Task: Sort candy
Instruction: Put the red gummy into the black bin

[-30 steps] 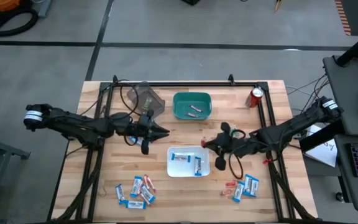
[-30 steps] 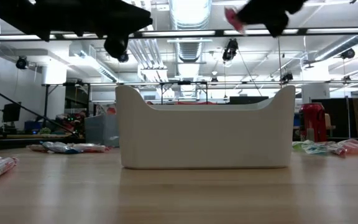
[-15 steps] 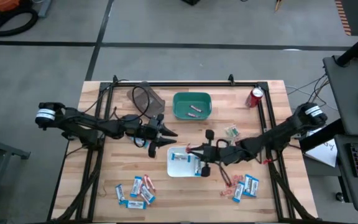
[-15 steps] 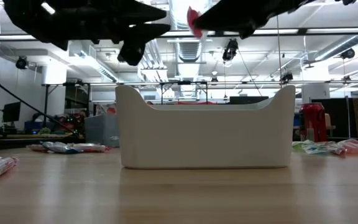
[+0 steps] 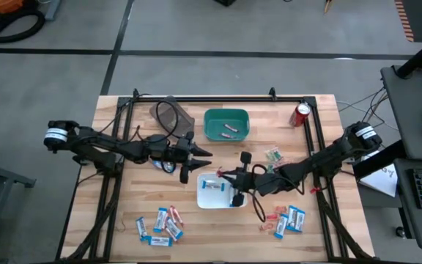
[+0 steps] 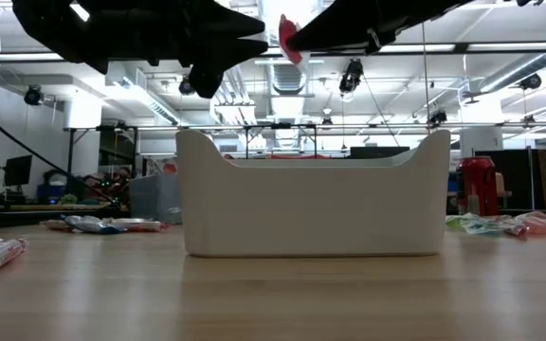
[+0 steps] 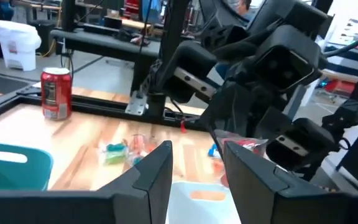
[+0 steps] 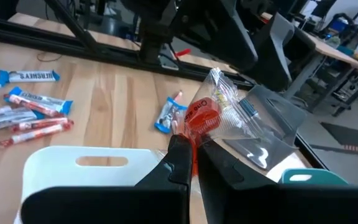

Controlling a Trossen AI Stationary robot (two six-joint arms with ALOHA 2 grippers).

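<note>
Wooden table (image 5: 123, 227) with three bins, candy loose on it, both arms meeting over the white bin (image 5: 222, 199).
Clamped between the closed fingers of the right gripper (image 8: 188, 149) is a red-orange candy in a clear crinkled wrapper (image 8: 219, 112), held in the air above the white bin's far edge; its wrapper fans up and away from the fingertips, toward the left arm. Facing it just beside, the left gripper (image 5: 202, 153) hangs with its fingers (image 7: 157, 171) apart and nothing between them. Blue-and-white packets (image 5: 212, 185) lie inside the white bin, one roughly across the table, the other front to back. Behind stand a green bin (image 5: 226, 124) holding slim sticks and a clear bin (image 5: 173, 114); a red soda can (image 5: 301, 114) sits at the far right. Loose candy lies in two heaps, front left (image 5: 160, 224) and front right (image 5: 284, 220).
</note>
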